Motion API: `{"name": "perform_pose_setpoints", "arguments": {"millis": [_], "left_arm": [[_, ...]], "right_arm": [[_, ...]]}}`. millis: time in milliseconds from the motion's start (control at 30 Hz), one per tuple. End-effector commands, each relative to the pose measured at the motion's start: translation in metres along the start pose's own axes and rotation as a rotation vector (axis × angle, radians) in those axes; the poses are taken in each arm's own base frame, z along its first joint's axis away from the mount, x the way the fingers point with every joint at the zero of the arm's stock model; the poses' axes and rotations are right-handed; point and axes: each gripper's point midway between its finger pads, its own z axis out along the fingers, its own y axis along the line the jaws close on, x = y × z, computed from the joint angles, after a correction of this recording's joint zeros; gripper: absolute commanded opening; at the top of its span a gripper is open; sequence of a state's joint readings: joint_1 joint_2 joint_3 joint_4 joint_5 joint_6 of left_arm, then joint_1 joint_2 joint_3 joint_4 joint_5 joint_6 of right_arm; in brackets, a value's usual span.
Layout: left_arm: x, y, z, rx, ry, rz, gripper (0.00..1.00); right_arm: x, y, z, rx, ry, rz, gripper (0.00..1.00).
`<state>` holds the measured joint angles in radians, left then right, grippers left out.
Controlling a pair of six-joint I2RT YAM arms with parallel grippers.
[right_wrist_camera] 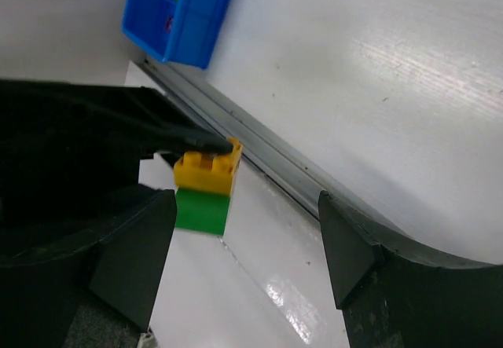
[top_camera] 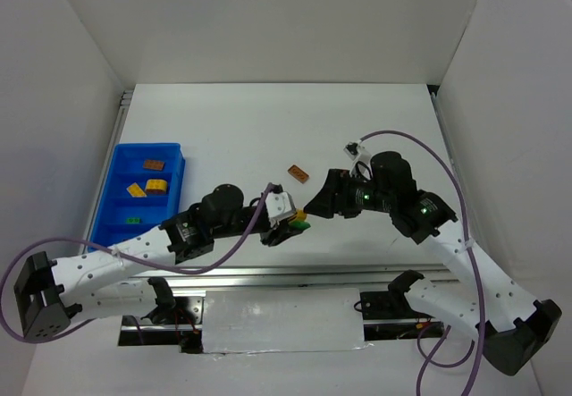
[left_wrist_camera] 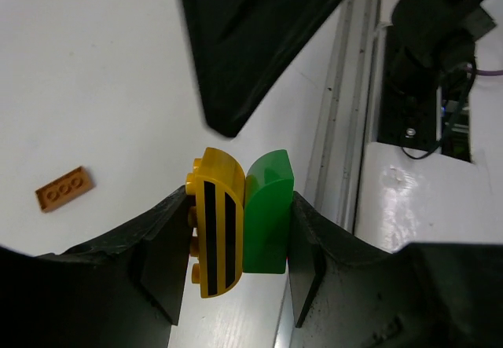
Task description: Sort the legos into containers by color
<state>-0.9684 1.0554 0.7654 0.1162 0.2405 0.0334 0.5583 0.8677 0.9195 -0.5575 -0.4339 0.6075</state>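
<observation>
My left gripper (left_wrist_camera: 240,234) is shut on a yellow brick (left_wrist_camera: 211,222) joined to a green brick (left_wrist_camera: 267,214), held well above the table near its front rail (top_camera: 299,220). My right gripper (right_wrist_camera: 244,246) is open and faces the pair from the right; the yellow-green pair (right_wrist_camera: 206,183) sits by its left finger (right_wrist_camera: 134,261), apart from it. A brown-orange brick (top_camera: 298,173) lies loose on the table, also in the left wrist view (left_wrist_camera: 63,188). The blue tray (top_camera: 121,159) stands at the left and holds yellow, brown-orange and green bricks.
A metal rail (top_camera: 295,271) runs along the table's near edge, just in front of both grippers. White walls close in the left, right and back. The blue tray also shows at the top left of the right wrist view (right_wrist_camera: 196,26).
</observation>
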Motion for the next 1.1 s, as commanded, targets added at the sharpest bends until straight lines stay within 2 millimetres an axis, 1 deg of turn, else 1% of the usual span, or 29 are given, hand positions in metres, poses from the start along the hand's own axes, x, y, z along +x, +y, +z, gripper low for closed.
{"name": "perform_pose_setpoints", "arguments": {"millis": [0,100,167,300,333,367,433,533,600,700,833,900,933,967,1000,1033,1067], "left_arm": [[-0.02,-0.004,0.003,0.001,-0.02,0.126,0.0],[-0.023,-0.006,0.006,0.004,-0.032,0.133,0.0],[-0.025,-0.008,0.008,0.002,-0.032,0.143,0.0],[-0.027,-0.006,0.014,-0.008,-0.005,0.166,0.0],[-0.023,-0.006,0.018,-0.009,0.011,0.167,0.0],[-0.024,-0.004,0.018,-0.018,0.012,0.167,0.0],[-0.029,-0.005,0.019,-0.011,-0.001,0.171,0.0],[-0.038,-0.011,0.017,0.015,-0.044,0.164,0.0],[-0.043,-0.015,0.018,0.033,-0.057,0.158,0.0],[-0.041,-0.018,0.02,0.046,-0.054,0.154,0.0],[-0.043,-0.02,0.02,0.048,-0.06,0.156,0.0],[-0.043,-0.021,0.02,0.051,-0.062,0.157,0.0],[-0.043,-0.021,0.02,0.052,-0.064,0.156,0.0],[-0.044,-0.021,0.021,0.052,-0.065,0.153,0.0],[-0.045,-0.022,0.021,0.053,-0.067,0.15,0.0],[-0.046,-0.022,0.022,0.054,-0.071,0.147,0.0],[-0.048,-0.023,0.022,0.055,-0.076,0.146,0.02]], "right_arm": [[0.012,0.014,-0.003,-0.077,0.062,-0.004,0.8],[0.014,0.017,-0.004,-0.08,0.065,-0.007,0.8],[0.02,0.016,-0.002,-0.075,0.094,-0.007,0.8],[0.034,0.03,-0.001,-0.156,0.157,-0.029,0.79],[0.035,0.031,0.0,-0.152,0.154,-0.035,0.79],[0.038,0.032,0.0,-0.148,0.162,-0.048,0.79],[0.041,0.027,0.004,-0.118,0.162,-0.056,0.79],[0.039,0.012,0.012,-0.055,0.129,-0.051,0.78],[0.033,0.005,0.012,-0.014,0.089,-0.056,0.77],[0.027,-0.002,0.014,0.031,0.054,-0.06,0.76],[0.027,-0.01,0.017,0.07,0.057,-0.061,0.74],[0.031,-0.007,0.019,0.04,0.077,-0.058,0.72],[0.03,0.0,0.02,0.005,0.07,-0.065,0.68],[0.031,0.003,0.02,-0.021,0.077,-0.062,0.61],[0.036,0.01,0.02,-0.061,0.094,-0.063,0.56],[0.033,0.015,0.02,-0.09,0.086,-0.07,0.49],[0.035,0.018,0.02,-0.109,0.096,-0.07,0.46]]}}
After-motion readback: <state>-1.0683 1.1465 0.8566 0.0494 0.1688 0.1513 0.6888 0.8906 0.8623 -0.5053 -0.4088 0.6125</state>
